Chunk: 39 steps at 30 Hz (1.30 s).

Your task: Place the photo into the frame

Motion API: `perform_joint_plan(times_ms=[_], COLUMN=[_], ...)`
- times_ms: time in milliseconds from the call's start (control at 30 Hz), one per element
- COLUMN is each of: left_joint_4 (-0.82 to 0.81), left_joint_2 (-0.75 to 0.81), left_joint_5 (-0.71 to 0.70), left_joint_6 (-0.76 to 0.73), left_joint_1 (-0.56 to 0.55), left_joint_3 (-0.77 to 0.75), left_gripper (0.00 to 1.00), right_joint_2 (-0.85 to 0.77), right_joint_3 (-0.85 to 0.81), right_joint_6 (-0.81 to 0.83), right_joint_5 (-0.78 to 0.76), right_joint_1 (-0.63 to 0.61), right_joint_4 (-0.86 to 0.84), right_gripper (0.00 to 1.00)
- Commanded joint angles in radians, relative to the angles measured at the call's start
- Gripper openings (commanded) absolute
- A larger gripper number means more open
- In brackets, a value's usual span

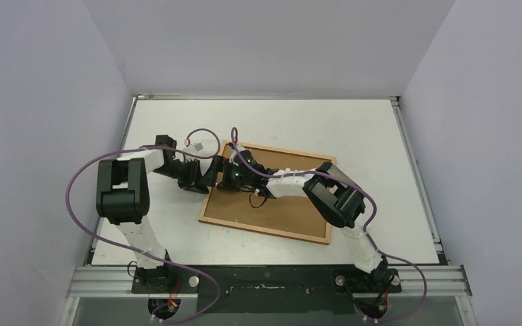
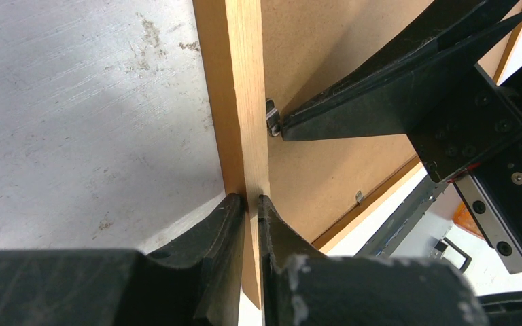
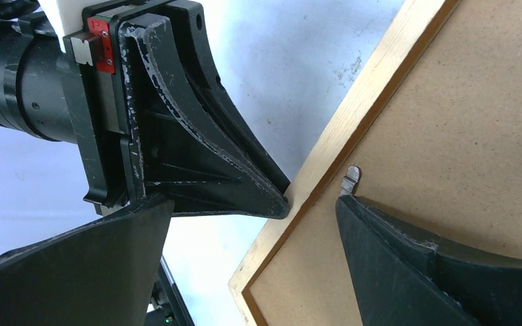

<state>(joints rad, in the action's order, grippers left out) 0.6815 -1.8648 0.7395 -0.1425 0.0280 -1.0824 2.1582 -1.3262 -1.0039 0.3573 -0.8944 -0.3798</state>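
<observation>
Top view: you are seeing the large rectangular light-brown wooden frame [image 1: 265, 229] lying back-up on the white table [image 1: 380, 170]. Left wrist: the left gripper [image 2: 251, 200] is clamping its left border. Right wrist: the right gripper [image 3: 255, 202] is gaping wide at a small metal tab [image 3: 351, 178].

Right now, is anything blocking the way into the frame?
Yes. The brown backing board fills the frame, lying inside its wooden border and pinned by small metal clips. The open right claw has a fingertip at one clip.
</observation>
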Motion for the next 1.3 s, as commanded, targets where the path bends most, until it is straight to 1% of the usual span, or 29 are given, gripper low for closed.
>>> perform_joint_plan(times_ms=[0,533,633,767,933,1100,1267], left_joint_4=[-0.034,-0.031,-0.028,-0.024,-0.023,-0.023,-0.023], left_joint_2=[-0.015,-0.017,-0.02,-0.017,-0.022,-0.022,-0.026], left_joint_5=[0.016,0.021,0.019,0.015,0.015,0.015,0.015], left_joint_6=[-0.017,-0.02,-0.022,-0.03,-0.031,-0.025,-0.021], left_joint_1=[-0.007,-0.014,-0.014,-0.011,-0.01,-0.011,-0.011], left_joint_3=[0.014,0.015,0.014,0.016,0.014,0.01,0.009], left_gripper=[0.1,0.09,0.09,0.09,0.09,0.09,0.09], right_joint_2=[0.028,0.075,0.027,-0.083,-0.154,-0.134,-0.076], right_joint_3=[-0.035,-0.1,-0.086,-0.027,0.053,0.089,0.062], right_joint_6=[0.014,0.041,0.079,0.138,0.145,0.139,0.147], right_joint_5=[-0.001,0.002,0.001,-0.01,0.007,0.003,-0.007], right_joint_1=[-0.014,-0.018,-0.019,-0.012,0.013,0.028,0.023], right_joint_4=[0.009,-0.001,-0.003,-0.004,-0.036,-0.049,-0.053], right_gripper=[0.96,0.96,0.96,0.95,0.95,0.95,0.96])
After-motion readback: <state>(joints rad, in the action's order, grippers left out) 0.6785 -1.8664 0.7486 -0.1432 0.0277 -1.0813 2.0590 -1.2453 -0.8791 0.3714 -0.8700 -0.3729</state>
